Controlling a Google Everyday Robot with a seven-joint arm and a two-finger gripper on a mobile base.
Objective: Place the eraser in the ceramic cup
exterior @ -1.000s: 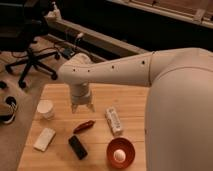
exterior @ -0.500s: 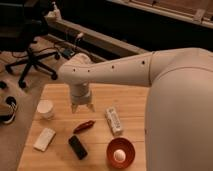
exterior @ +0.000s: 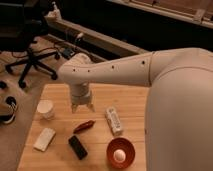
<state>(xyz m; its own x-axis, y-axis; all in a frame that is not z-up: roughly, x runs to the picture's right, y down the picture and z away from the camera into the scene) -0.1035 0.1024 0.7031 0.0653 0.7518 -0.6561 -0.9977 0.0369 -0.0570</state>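
The eraser (exterior: 77, 147) is a small black block lying flat on the wooden table (exterior: 60, 92), near the front. The ceramic cup (exterior: 45, 109) is a small white round cup standing at the table's left side. My gripper (exterior: 82, 107) hangs from the white arm over the table's middle, fingers pointing down, above and behind the eraser and to the right of the cup. It holds nothing that I can see.
A white flat block (exterior: 44, 139) lies left of the eraser. A red pepper-like object (exterior: 84, 126) lies just below the gripper. A white remote-like bar (exterior: 114, 120) and a red-orange bowl (exterior: 120, 152) are to the right. An office chair (exterior: 27, 55) stands behind left.
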